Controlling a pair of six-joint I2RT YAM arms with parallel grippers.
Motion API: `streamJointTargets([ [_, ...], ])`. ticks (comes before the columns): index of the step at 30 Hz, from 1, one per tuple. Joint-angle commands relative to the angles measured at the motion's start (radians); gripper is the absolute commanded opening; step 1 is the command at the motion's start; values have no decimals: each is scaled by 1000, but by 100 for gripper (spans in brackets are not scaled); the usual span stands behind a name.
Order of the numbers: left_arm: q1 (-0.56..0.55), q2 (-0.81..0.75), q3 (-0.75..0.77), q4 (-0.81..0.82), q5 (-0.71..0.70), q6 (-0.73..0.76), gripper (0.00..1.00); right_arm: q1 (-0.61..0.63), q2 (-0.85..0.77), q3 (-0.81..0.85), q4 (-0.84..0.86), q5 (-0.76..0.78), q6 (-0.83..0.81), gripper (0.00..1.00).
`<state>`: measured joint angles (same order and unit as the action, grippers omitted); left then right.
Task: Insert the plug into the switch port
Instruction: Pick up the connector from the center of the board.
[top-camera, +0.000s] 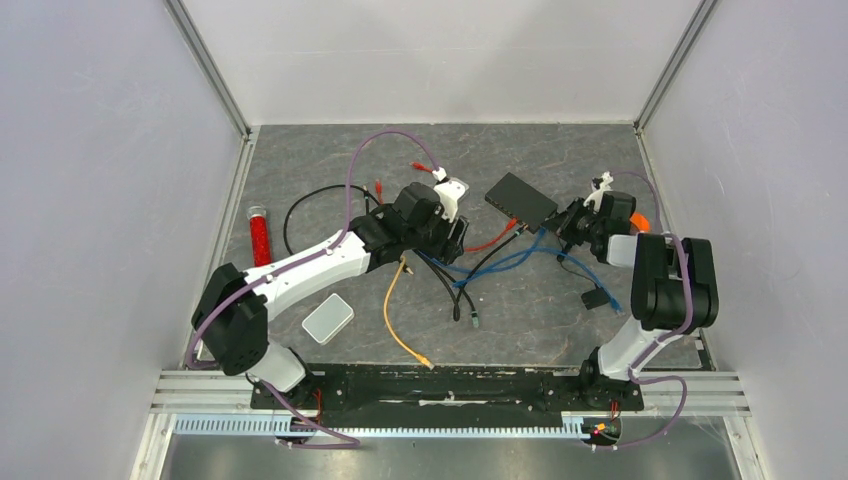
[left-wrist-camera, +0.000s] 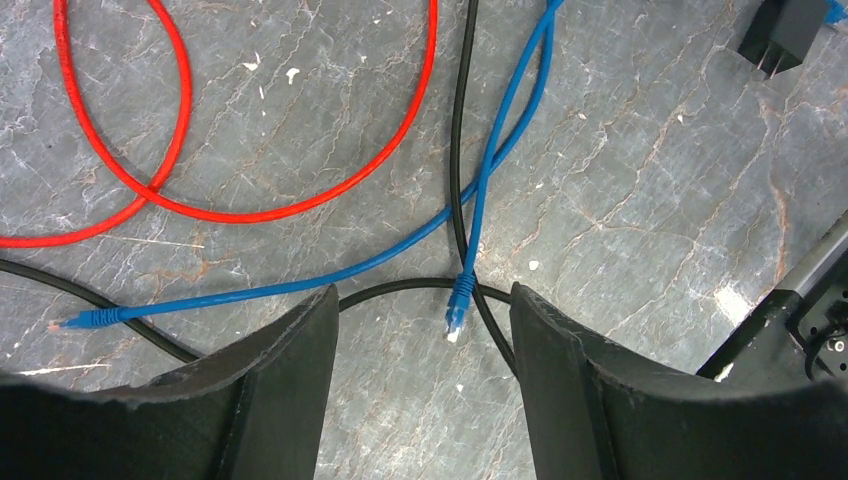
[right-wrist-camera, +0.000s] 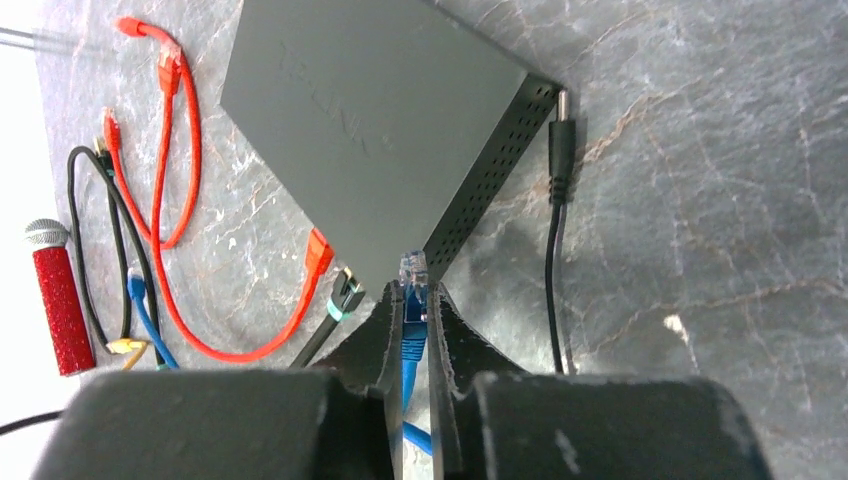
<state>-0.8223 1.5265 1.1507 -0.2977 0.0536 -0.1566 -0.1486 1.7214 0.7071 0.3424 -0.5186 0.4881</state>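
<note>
**Top external: plug sits off-line at switch**

Right arm (top-camera: 660, 285) folded, right gripper (top-camera: 572, 222) at the switch's (top-camera: 520, 200) four o'clock corner. Left wrist: left gripper (left-wrist-camera: 422, 300) spread, empty, over a loose cable end (left-wrist-camera: 457, 318). Right wrist: jaws clamp the blue plug (right-wrist-camera: 413, 272) at the casing corner; pushed so, it may jam or slip.

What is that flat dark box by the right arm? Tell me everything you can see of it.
The box is a flat, matte dark grey slab with faint lettering on top and a side pierced with vent holes. It lies flat and askew on the table. A red plug meets its near edge; the right gripper holds a blue plug at its corner.
</note>
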Motion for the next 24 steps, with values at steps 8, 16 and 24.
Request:
streamJointTargets([
  [8, -32, 26, 34, 95, 6, -28, 68, 13, -224, -122, 201, -32, 53, 1],
  [16, -44, 47, 86, 145, 17, -6, 69, 65, -387, -194, 555, -49, 21, 0],
  [24, -46, 68, 144, 210, 54, 58, 69, 144, -482, -190, 687, -2, -26, 2],
])
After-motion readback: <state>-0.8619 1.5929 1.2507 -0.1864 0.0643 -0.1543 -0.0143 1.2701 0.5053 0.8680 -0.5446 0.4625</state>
